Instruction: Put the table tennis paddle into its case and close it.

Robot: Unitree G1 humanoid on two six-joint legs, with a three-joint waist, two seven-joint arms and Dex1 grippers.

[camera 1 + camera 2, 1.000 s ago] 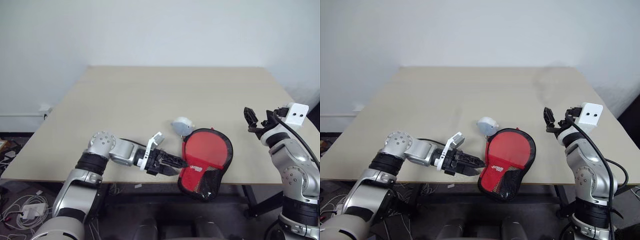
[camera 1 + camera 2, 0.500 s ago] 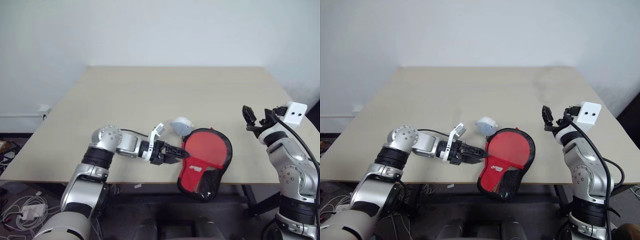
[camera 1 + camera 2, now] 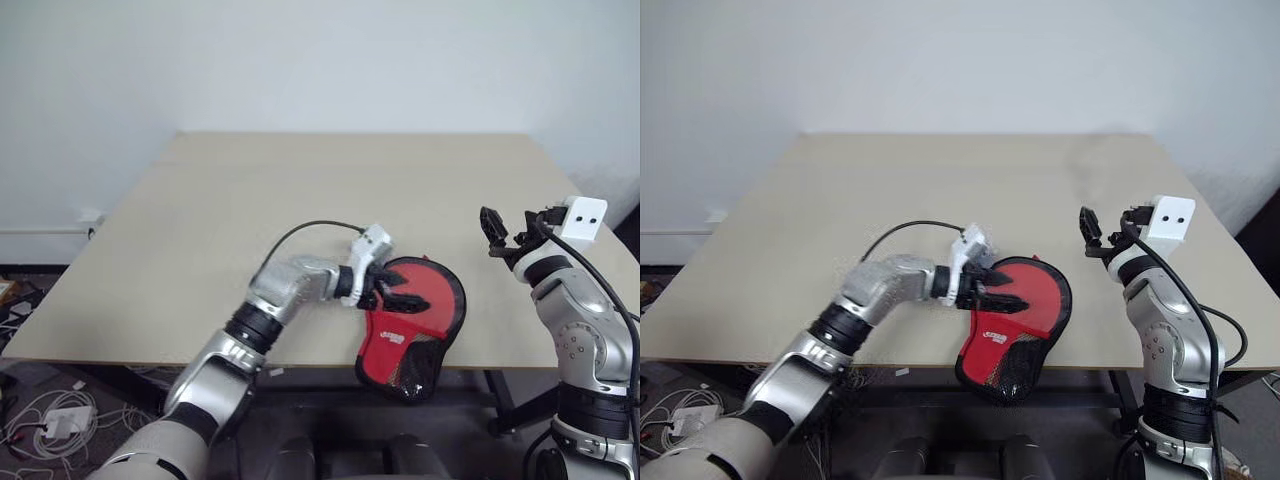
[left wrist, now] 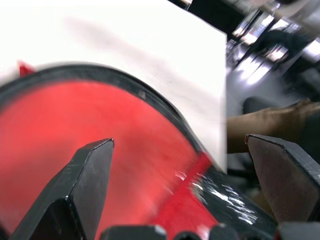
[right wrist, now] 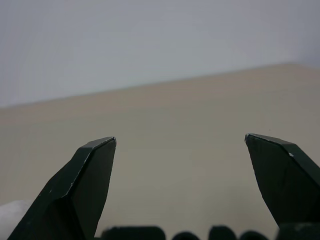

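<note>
Two grippers are seen with fingers spread wide, and nothing is held in either; the left gripper (image 3: 398, 296) is laid over the round red face of the case (image 3: 425, 318), its black fingers (image 4: 85, 185) parted above the fabric; whether they touch it cannot be told; the case lies at the near edge of the table (image 3: 300, 200), its narrow mesh end hanging past that edge; the paddle cannot be told apart from the case's red face; the right gripper (image 3: 497, 232) is held above the table's right side, well apart from the case.
</note>
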